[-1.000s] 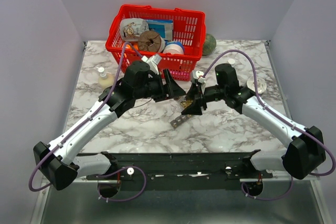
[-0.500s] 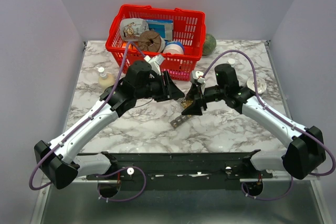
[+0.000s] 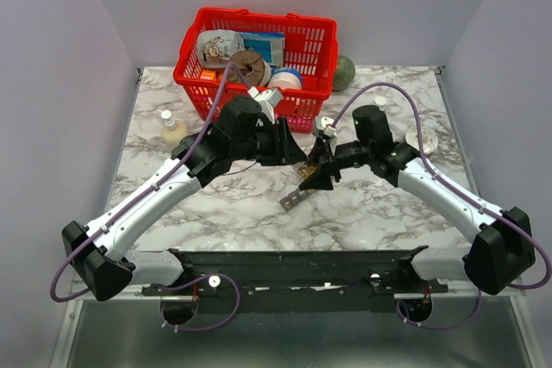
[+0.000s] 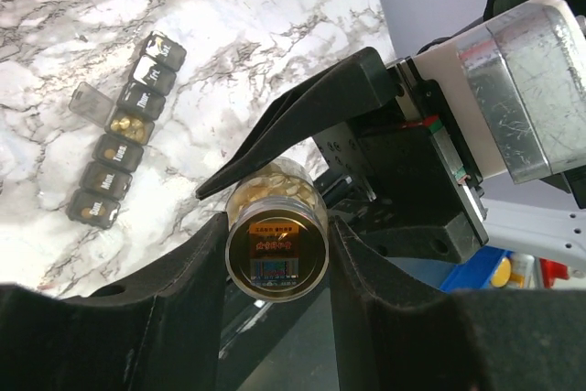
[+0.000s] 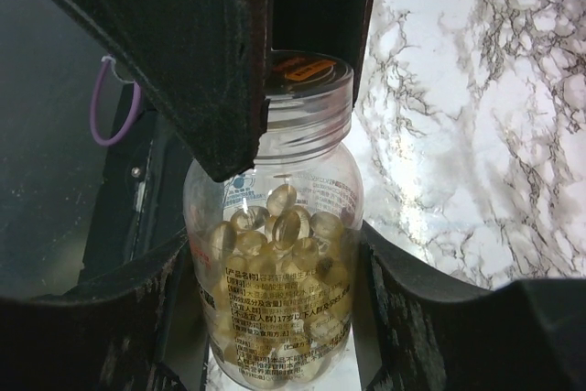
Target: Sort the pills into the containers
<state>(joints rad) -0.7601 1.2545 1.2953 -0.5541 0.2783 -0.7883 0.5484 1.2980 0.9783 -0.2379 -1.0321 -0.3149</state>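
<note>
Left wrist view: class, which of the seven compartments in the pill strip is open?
The middle compartment, fourth from either end of the pill strip: its lid is flipped out sideways, exposing yellow pills. The other six lids are shut.

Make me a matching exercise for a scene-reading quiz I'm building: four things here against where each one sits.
Things:
1. pill bottle
2. pill organizer
3. red basket
4. small white-capped bottle

Places:
A. at the back of the marble table
B. lying flat, one lid open
C. standing near the left edge
D. clamped by left gripper and right gripper

Pairs: 1-D, 2-B, 3-A, 4-C
</note>
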